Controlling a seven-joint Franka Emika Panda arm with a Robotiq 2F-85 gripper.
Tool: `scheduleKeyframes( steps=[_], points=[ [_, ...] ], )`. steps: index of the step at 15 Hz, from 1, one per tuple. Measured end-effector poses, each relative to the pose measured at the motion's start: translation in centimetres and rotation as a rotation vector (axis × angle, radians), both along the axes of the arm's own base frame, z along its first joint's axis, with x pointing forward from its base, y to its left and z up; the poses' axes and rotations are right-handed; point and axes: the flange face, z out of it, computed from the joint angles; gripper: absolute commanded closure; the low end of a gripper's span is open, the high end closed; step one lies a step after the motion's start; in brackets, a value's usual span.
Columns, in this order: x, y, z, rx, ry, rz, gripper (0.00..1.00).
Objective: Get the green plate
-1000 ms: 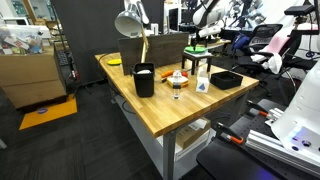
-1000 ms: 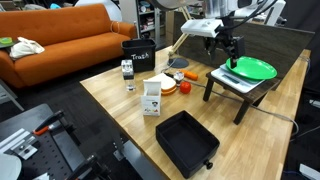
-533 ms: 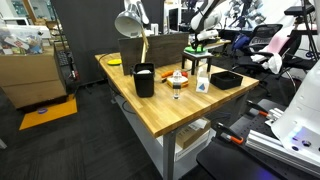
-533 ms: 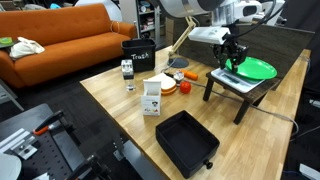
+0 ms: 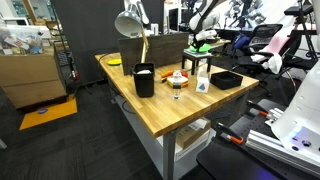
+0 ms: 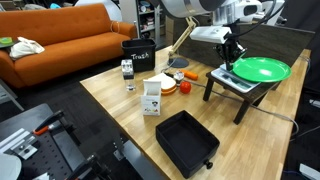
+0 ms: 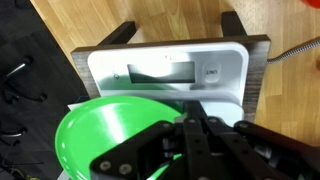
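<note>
The green plate [image 6: 258, 69] is a bright lime round dish lying on a white scale [image 7: 170, 68], which sits on a small dark stand [image 6: 238, 88] on the wooden table. In the wrist view the plate [image 7: 105, 135] fills the lower left, and my gripper [image 7: 189, 124] has its fingers pressed together at the plate's right rim. In both exterior views the gripper [image 6: 229, 62] is at the plate's left edge; from the far side the plate shows as a broad green face beside the gripper [image 5: 199, 40]. The plate looks tipped up slightly.
A black rectangular tray [image 6: 186, 140] lies near the table's front edge. A white carton [image 6: 152, 97], a black bin [image 6: 138, 52] and small red items [image 6: 184, 88] stand mid-table. A desk lamp [image 5: 130, 22] rises behind, and an orange couch [image 6: 60, 40] is beyond.
The jaws went from wide open to shut at the plate's rim. The plate has shifted and tipped, and now shows a wider green face in an exterior view.
</note>
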Motion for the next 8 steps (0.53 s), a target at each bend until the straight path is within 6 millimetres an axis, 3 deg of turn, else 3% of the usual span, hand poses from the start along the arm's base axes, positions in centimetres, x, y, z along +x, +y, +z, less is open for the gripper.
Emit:
scheduleKeyframes(
  steps=[8],
  points=[
    [0.10,0.65,-0.19,0.016,0.010,0.001,1.00]
  ],
)
